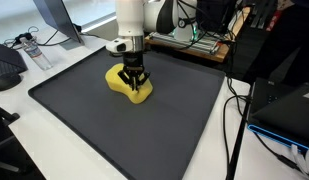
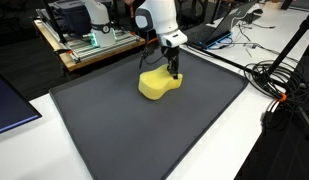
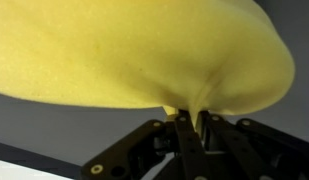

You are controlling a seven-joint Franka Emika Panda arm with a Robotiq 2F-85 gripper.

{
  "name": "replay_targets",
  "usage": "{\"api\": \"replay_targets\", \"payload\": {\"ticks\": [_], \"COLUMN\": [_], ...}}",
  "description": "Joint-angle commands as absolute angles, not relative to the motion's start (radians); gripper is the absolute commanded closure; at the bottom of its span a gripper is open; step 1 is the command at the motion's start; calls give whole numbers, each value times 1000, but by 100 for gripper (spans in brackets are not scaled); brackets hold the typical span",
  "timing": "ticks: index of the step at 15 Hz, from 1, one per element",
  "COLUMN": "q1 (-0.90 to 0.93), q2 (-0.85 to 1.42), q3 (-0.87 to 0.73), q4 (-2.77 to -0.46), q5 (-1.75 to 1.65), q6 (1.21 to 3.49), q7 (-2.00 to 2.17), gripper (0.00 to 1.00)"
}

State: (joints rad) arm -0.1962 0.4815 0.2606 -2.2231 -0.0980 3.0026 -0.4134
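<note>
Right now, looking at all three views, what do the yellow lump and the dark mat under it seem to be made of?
The yellow lump looks like soft foam or sponge: matte, finely pitted, puckering where the gripper pinches it. The dark mat may be rubber or foam sheet: dull charcoal, no glare; which, I cannot tell.

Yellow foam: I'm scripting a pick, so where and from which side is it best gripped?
Probably the edge of the foam, from above: it lies flat on the mat, looks too broad to span, and its soft rim pinches thin in the shut gripper.
</note>
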Motion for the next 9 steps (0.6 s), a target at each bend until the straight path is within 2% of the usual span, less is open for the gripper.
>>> {"api": "replay_targets", "payload": {"ticks": [1,5,6,7,9], "q1": [-189,-195,-209,-195,-202], "q2": [446,444,446,441,438], "q3": [251,260,278,262,271], "q4": [-2258,-2260,-2261,-2263,-2267], "q5": [-94,-91,-82,-90,-84], "q6": [3006,2996,3002,3002,3011], "q7": [-397,-405,-412,-403,-404], "gripper": [90,90,64,63,50]}}
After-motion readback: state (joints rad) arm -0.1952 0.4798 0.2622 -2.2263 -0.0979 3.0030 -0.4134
